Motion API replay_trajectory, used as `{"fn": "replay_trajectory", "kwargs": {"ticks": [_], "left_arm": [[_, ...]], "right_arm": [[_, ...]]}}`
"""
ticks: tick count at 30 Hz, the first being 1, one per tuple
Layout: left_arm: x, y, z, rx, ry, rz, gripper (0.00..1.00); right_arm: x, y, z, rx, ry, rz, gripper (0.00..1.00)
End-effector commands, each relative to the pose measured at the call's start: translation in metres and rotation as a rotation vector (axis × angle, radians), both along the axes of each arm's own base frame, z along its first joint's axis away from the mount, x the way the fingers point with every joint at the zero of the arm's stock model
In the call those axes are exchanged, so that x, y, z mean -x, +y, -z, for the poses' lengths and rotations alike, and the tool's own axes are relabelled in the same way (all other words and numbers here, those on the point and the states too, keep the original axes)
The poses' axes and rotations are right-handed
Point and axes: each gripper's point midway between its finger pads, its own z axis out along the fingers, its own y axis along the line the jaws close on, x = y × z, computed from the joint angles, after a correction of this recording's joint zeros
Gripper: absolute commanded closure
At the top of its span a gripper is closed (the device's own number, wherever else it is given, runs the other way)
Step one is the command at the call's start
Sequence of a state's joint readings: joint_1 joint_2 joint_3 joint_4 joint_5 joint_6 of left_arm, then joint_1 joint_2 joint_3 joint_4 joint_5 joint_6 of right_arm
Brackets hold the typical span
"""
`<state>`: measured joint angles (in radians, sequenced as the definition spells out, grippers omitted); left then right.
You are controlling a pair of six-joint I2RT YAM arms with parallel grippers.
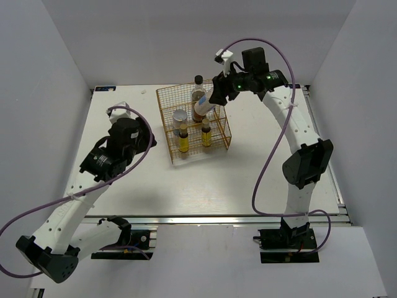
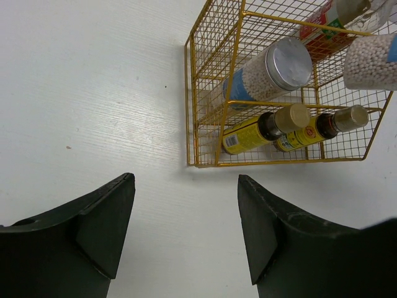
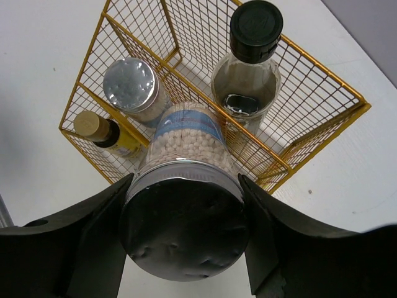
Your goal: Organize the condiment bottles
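The right gripper (image 3: 186,192) is clamped on a white bottle (image 3: 186,136), centre frame, tilted above the wire rack (image 3: 329,72). Lowered crooked, it could knock the black-capped bottle (image 3: 255,28) at upper right or snag the wires. The left gripper (image 2: 184,180) hangs apart, empty.

Top view: high above table (image 1: 205,186) near edge, looking down. Wrist views: close, both facing gold rack (image 2: 208,81), shared by all three.
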<state>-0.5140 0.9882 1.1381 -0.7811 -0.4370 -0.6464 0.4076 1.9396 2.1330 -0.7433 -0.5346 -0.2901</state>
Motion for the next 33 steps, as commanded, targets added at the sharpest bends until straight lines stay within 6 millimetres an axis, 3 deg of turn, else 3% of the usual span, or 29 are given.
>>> {"fn": "replay_trajectory", "kwargs": {"ticks": [1,9,17,28,33], "left_arm": [[0.006,0.007,-0.003,0.011,-0.015,-0.026,0.23],[0.009,0.009,0.000,0.021,-0.016,-0.038,0.23],[0.013,0.012,0.005,0.029,-0.014,-0.049,0.23],[0.014,0.012,0.005,0.034,-0.015,-0.053,0.23],[0.015,0.014,0.005,0.032,-0.014,-0.057,0.23]], "right_arm": [[-0.003,0.008,-0.037,-0.059,-0.097,0.003,1.00],[-0.017,0.013,-0.006,-0.011,-0.061,0.032,1.00],[-0.019,0.014,0.020,0.074,-0.034,0.043,1.00],[-0.033,0.021,0.042,0.152,-0.036,0.094,1.00],[-0.034,0.027,0.055,0.178,-0.028,0.100,0.82]]}}
